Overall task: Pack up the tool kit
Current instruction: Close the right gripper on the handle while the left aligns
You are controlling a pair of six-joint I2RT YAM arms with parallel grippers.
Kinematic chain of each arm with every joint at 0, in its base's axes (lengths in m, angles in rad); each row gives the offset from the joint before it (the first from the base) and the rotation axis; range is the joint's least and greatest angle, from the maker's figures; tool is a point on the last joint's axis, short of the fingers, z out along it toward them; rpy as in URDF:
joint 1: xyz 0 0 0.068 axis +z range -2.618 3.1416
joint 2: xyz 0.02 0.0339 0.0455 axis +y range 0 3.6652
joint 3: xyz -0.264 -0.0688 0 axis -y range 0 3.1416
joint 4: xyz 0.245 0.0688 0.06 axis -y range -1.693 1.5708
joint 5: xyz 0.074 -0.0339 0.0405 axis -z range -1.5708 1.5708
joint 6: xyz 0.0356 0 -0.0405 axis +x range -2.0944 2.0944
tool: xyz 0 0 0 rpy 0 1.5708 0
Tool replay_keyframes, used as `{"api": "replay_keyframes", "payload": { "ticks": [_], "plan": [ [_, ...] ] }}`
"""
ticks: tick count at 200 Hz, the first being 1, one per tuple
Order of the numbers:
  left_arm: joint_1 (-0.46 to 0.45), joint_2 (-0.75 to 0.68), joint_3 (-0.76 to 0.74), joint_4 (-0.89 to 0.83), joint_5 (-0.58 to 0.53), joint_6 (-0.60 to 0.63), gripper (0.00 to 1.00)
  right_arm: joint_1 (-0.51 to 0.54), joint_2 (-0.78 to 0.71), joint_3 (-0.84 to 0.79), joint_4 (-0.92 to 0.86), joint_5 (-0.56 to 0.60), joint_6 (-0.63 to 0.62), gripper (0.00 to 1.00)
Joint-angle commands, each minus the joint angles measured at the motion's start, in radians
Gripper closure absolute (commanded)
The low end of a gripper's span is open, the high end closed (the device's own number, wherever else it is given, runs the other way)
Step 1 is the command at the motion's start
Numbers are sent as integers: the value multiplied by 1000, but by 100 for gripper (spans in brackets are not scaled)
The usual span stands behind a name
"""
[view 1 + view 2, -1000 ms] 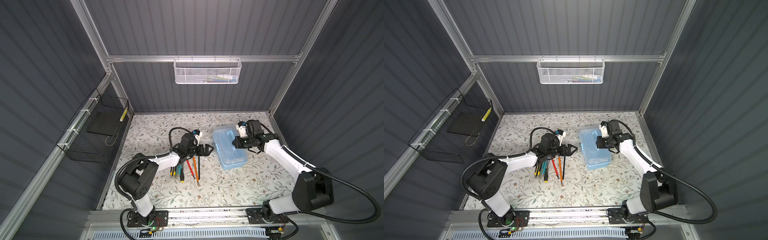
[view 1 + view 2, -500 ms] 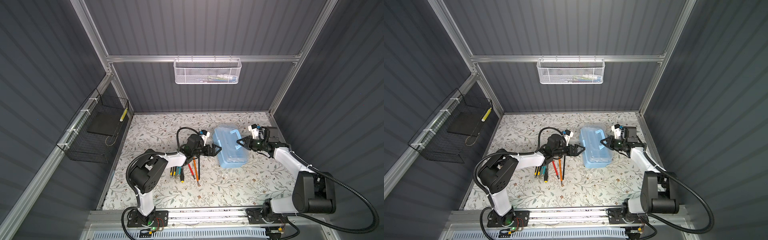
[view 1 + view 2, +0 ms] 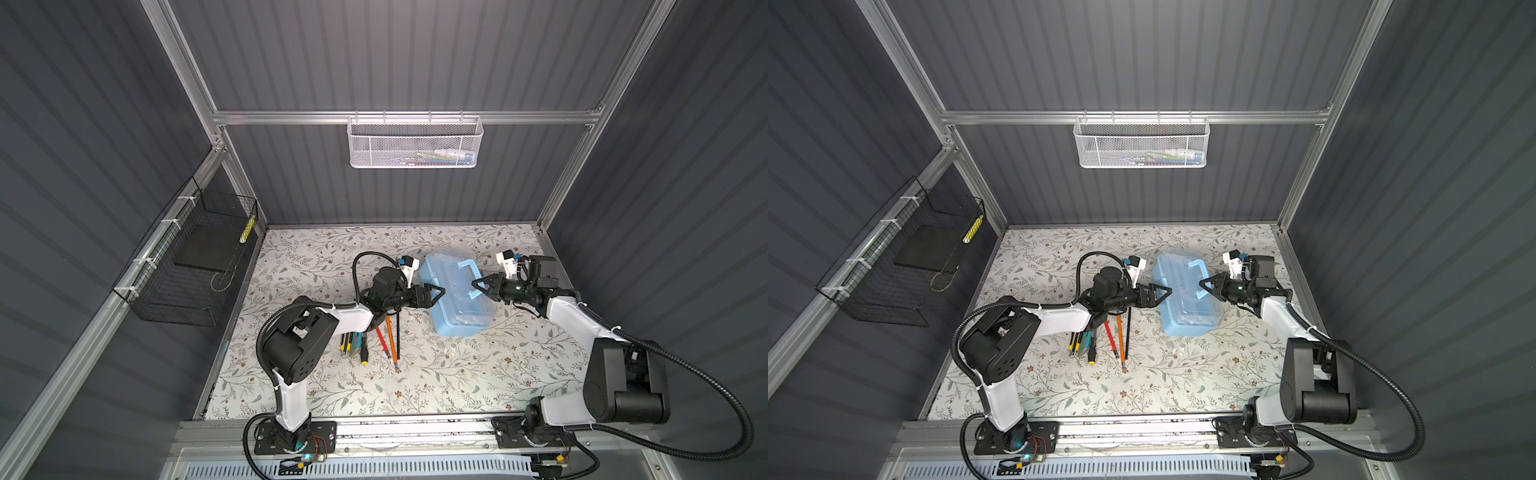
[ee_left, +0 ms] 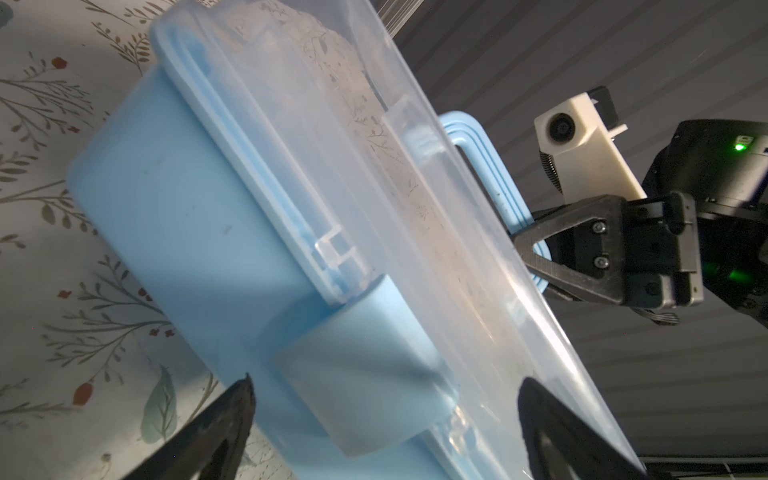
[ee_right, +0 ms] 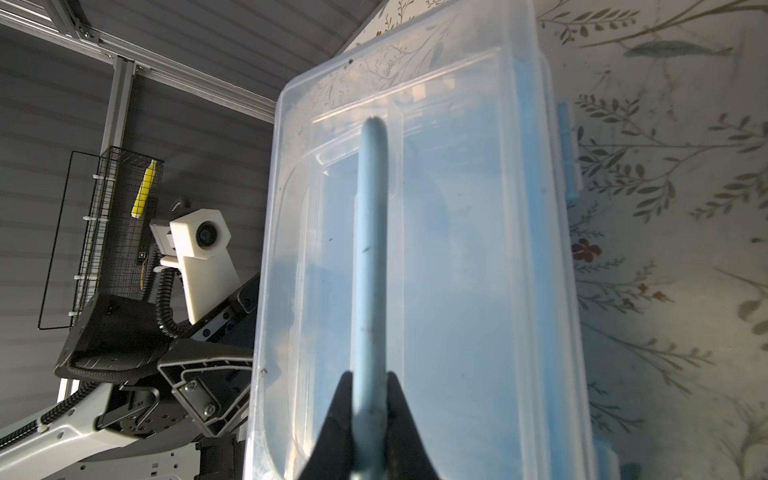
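— Right tool (image 5: 370,388)?
— Clamped tight on the pale-blue handle (image 5: 372,249); left tool (image 4: 386,380) spread wide at the latch (image 4: 361,374).
— The tool kit (image 3: 457,309)?
— Light-blue, clear lid (image 5: 465,249) down, on the table (image 3: 415,374) between them.

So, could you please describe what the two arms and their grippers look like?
The left arm and right arm have white shells over bulky black joints, with black ribbed hoses running along them. The left gripper and right gripper are black, with triangular, cut-out fingers. A white camera housing with blue trim sits at each wrist.
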Motion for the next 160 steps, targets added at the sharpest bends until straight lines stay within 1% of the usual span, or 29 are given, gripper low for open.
{"api": "replay_keyframes", "payload": {
  "ticks": [1,44,69,105,128,141,160],
  "plan": [
    [-12,24,20,55,26,-32,0,-1,11,-19,19,-25,-13,100],
    [-23,31,7,107,35,-72,0,-1,-6,-51,74,-10,6,100],
    [-26,41,10,145,50,-92,0,1,-1,-54,62,5,-5,100],
    [-32,81,1,333,85,-207,1,20,-16,-50,9,67,-49,100],
    [-32,107,-2,445,99,-289,1,52,-29,-33,-53,148,-104,100],
    [-32,113,0,489,105,-315,2,65,-31,-28,-75,183,-125,100],
    [-34,97,-2,497,108,-313,3,66,-25,-35,-68,182,-127,100]
  ]
}}
